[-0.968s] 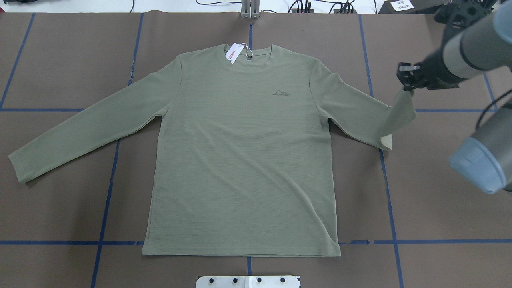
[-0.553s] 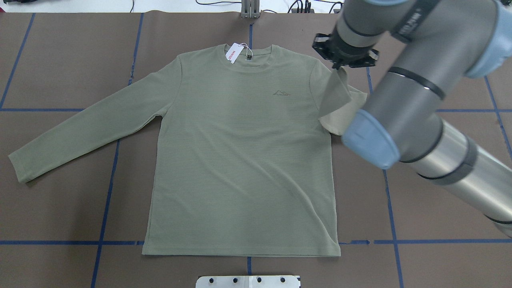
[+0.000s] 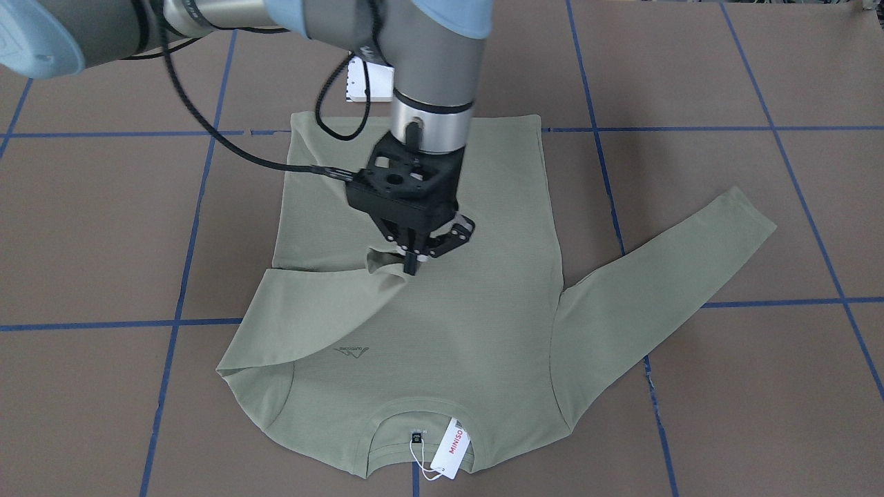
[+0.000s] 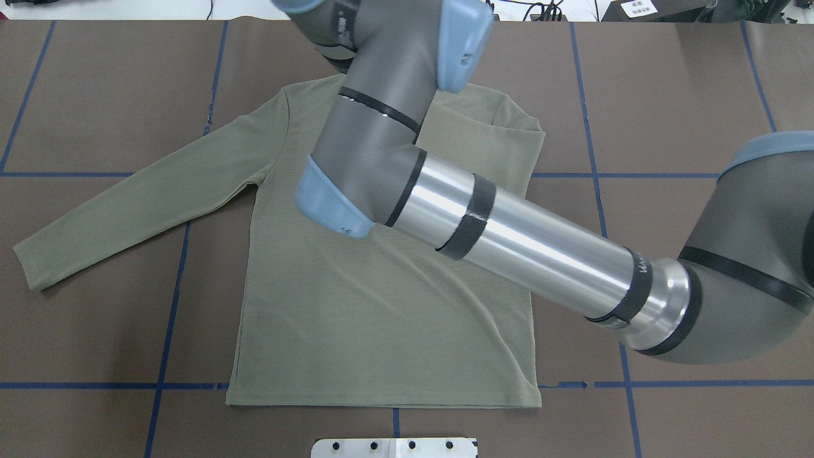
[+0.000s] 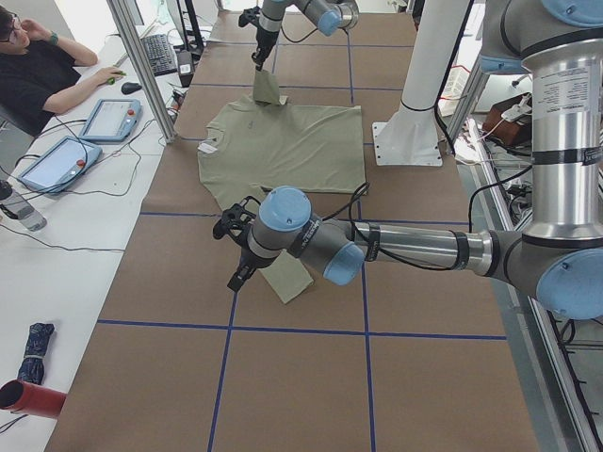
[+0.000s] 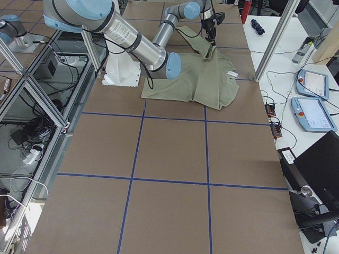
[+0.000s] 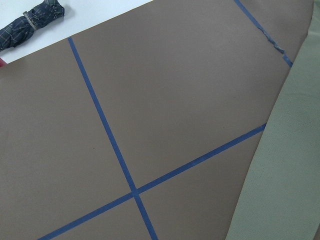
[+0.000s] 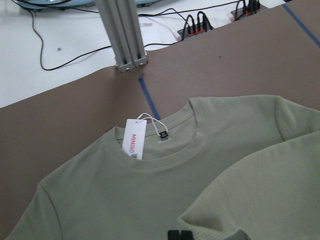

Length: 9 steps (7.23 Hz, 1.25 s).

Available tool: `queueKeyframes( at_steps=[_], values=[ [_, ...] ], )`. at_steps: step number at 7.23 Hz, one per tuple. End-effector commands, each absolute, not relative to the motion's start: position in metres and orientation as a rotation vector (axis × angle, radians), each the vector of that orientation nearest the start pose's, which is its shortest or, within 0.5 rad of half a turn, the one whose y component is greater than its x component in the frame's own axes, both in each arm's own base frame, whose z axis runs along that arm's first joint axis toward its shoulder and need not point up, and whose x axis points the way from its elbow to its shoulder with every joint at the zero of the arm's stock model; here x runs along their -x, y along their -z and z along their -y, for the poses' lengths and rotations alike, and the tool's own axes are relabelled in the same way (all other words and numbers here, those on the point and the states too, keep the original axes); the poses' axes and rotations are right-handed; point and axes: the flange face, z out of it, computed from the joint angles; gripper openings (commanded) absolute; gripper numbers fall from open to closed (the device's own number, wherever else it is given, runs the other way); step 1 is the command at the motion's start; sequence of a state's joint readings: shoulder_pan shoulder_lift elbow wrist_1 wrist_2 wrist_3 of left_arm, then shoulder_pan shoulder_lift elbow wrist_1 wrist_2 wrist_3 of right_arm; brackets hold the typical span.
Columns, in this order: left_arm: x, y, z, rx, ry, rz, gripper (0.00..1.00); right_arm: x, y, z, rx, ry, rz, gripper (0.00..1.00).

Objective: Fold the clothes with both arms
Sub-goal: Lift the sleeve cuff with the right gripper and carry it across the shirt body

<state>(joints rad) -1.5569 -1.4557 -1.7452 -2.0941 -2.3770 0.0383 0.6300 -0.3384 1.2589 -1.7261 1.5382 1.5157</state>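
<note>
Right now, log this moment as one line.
right hand: shut on shirt cuff, over torso | left hand: empty, above the table, open or shut unclear, side view only | other sleeve: flat, unfolded

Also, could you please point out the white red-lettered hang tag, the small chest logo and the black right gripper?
white red-lettered hang tag [image 3: 452, 444], front-facing view, card's middle.
small chest logo [image 3: 352, 351], front-facing view, centre of the mark.
black right gripper [image 3: 413, 264], front-facing view, between the fingertips pinching the green knit shirt [image 3: 449, 331] by its cuff.
</note>
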Motion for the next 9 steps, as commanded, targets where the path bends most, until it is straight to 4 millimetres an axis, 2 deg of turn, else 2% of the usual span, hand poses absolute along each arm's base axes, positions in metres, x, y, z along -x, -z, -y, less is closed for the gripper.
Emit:
queueKeyframes(
  at_steps=[1, 2, 3, 4, 6, 7, 8, 9],
  values=[
    [0.055, -0.565, 0.464, -0.557, -0.281, -0.778, 1.00, 0.636, 0.011, 0.534, -0.452, -0.521, 0.727, 0.00],
    [0.054, -0.565, 0.465, -0.558, -0.282, -0.778, 1.00, 0.674, 0.017, 0.510, -0.489, -0.496, 0.712, 0.00],
    [0.055, -0.565, 0.464, -0.559, -0.281, -0.777, 1.00, 0.699, 0.019, 0.495, -0.493, -0.476, 0.725, 0.00],
    [0.055, -0.566, 0.464, -0.556, -0.280, -0.778, 1.00, 0.708, 0.026, 0.493, -0.489, -0.470, 0.716, 0.00],
    [0.055, -0.566, 0.464, -0.556, -0.280, -0.778, 1.00, 0.713, 0.038, 0.502, -0.499, -0.543, 0.749, 0.00],
    [0.055, -0.566, 0.464, -0.556, -0.280, -0.778, 1.00, 0.719, 0.030, 0.508, -0.505, -0.563, 0.735, 0.10],
    [0.055, -0.566, 0.464, -0.556, -0.280, -0.778, 1.00, 0.720, 0.029, 0.508, -0.504, -0.564, 0.732, 0.22],
    [0.055, -0.567, 0.464, -0.555, -0.281, -0.778, 1.00, 0.718, 0.043, 0.507, -0.507, -0.568, 0.748, 0.35]
  ],
)
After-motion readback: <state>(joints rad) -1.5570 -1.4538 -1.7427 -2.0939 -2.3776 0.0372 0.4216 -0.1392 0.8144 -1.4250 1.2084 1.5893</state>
